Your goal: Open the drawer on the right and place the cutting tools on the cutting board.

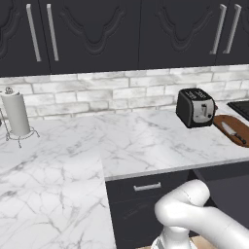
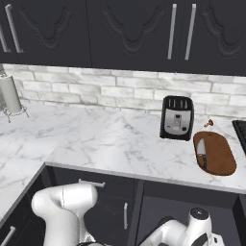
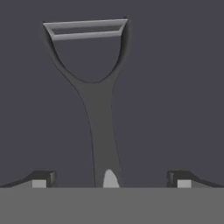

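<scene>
In the hand view a thin dark grey Y-shaped cutting tool lies flat on the dark grey floor of the open drawer. Its blade bar points away from me and its handle end sits between my fingertips. My gripper hangs just above it, open, with one dark tip on each side of the handle. The knife rests on the reddish-brown cutting board at the counter's right end. The drawer stands pulled out below the counter, with my hand reaching down into it.
A black-and-silver toaster stands left of the board. A paper towel holder stands on the counter's far left. A shut drawer front with a short silver handle sits left of the open drawer. Dark wall cabinets hang above.
</scene>
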Robot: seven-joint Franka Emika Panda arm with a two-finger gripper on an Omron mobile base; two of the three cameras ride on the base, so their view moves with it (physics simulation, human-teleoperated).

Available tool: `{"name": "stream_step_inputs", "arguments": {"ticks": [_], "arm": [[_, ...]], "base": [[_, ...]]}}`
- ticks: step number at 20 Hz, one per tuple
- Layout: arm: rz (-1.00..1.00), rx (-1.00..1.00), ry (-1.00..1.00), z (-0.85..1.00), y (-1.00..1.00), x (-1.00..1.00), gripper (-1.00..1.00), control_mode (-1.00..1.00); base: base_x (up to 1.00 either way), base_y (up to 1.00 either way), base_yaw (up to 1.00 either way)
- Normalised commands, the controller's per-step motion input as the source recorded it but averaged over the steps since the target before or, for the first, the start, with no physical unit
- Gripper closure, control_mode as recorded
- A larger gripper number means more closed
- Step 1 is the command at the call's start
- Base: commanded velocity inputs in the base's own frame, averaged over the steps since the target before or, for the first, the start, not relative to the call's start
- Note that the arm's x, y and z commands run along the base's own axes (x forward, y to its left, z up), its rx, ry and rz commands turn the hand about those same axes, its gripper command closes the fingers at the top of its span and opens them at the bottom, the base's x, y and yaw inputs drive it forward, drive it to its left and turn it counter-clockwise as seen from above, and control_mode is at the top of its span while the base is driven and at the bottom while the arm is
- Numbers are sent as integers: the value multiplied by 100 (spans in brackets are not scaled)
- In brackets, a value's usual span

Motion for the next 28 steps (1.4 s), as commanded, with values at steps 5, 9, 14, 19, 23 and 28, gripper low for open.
{"name": "stream_step_inputs", "arguments": {"ticks": [5, 9, 14, 19, 23, 28], "arm": [[0, 0, 0, -26, -4, -2, -100, -100], [0, 0, 0, -30, 0, -5, 100, -100], [0, 0, 0, -30, 0, -3, 100, -100], [0, 1, 0, -3, 0, -28, 100, -100], [0, 2, 0, 2, 0, -34, 100, -100], [0, 4, -1, 61, 4, -25, 100, -100]], "base": [[0, 0, 0], [0, 0, 0], [0, 0, 0], [0, 0, 0], [0, 0, 0], [0, 0, 0]]}}
